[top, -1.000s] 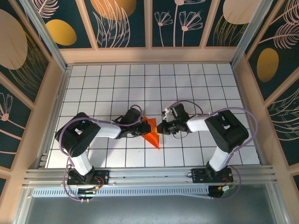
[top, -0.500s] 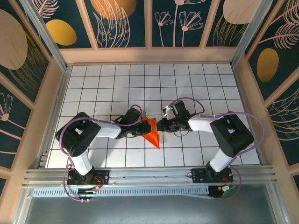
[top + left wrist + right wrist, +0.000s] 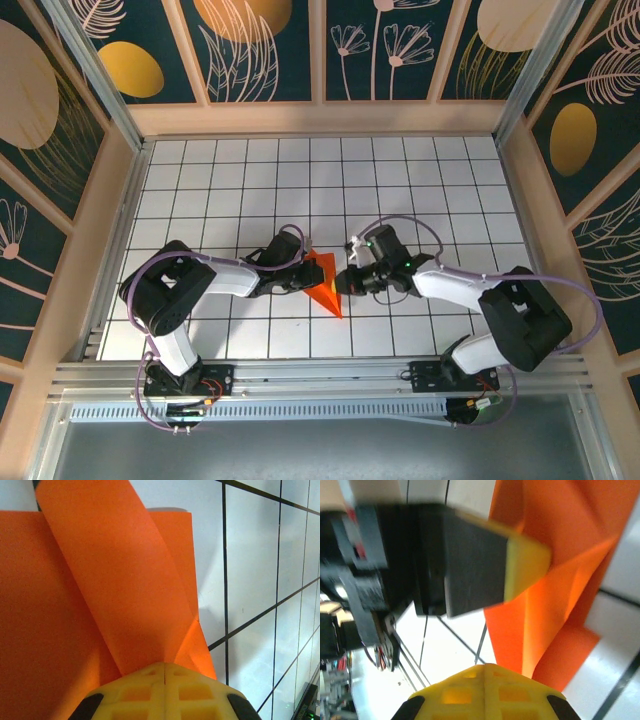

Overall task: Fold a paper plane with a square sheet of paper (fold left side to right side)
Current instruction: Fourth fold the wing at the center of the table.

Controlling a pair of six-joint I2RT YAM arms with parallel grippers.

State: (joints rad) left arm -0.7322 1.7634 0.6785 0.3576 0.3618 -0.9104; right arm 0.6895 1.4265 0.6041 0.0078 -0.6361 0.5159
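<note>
Near table (image 3: 450, 190) centre, orange paper (image 3: 325, 285) (creased)

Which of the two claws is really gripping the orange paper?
The left gripper: the paper fans out from between its shut jaws. The right gripper, also shut, sits at the paper's edge; a grip there is unclear.

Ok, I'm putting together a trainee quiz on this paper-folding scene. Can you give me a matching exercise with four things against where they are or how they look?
Things:
1. folded orange paper
2. left gripper
3. right gripper
4. table

Descriptions:
A. white with black grid lines
B. shut, at the paper's right side in the top view
C. lies between the two grippers, tip toward the arm bases
D. shut, pinching the paper's left side

Pairs: 1-C; 2-D; 3-B; 4-A
</note>
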